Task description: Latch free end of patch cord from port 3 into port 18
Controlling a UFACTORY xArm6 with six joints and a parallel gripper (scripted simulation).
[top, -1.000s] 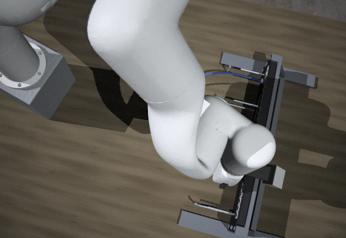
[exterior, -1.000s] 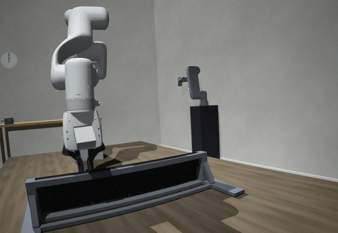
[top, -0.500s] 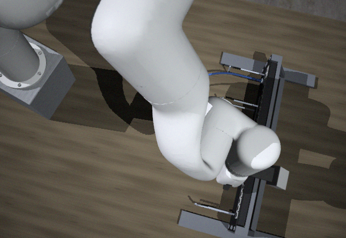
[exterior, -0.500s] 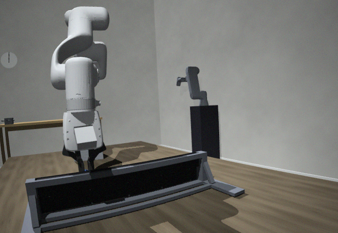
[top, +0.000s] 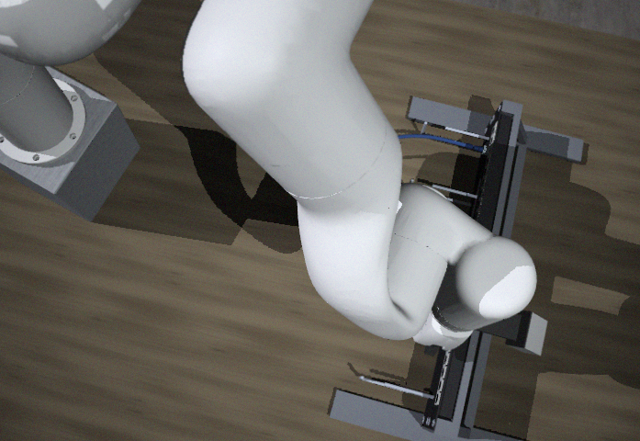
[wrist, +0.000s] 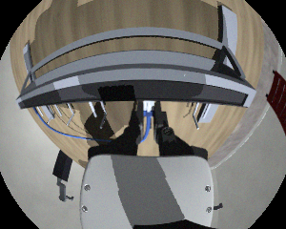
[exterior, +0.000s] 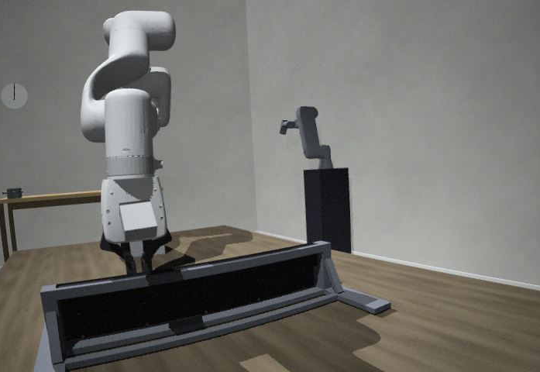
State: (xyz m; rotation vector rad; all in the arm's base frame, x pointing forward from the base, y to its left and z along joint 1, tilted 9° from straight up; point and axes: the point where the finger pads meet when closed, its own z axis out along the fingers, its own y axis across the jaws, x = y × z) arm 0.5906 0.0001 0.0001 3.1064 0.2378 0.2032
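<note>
The hand (wrist: 147,129) is closed on the free end of the blue patch cord (wrist: 145,116), its dark fingers pinching the plug right against the front face of the rack (wrist: 137,83). From the top view, the cord (top: 434,138) runs from the rack's upper end, at about 1 o'clock, back under the arm. The rack (top: 508,171) stands on the wooden table (top: 149,311), at 3 o'clock from the arm's base (top: 106,171).
</note>
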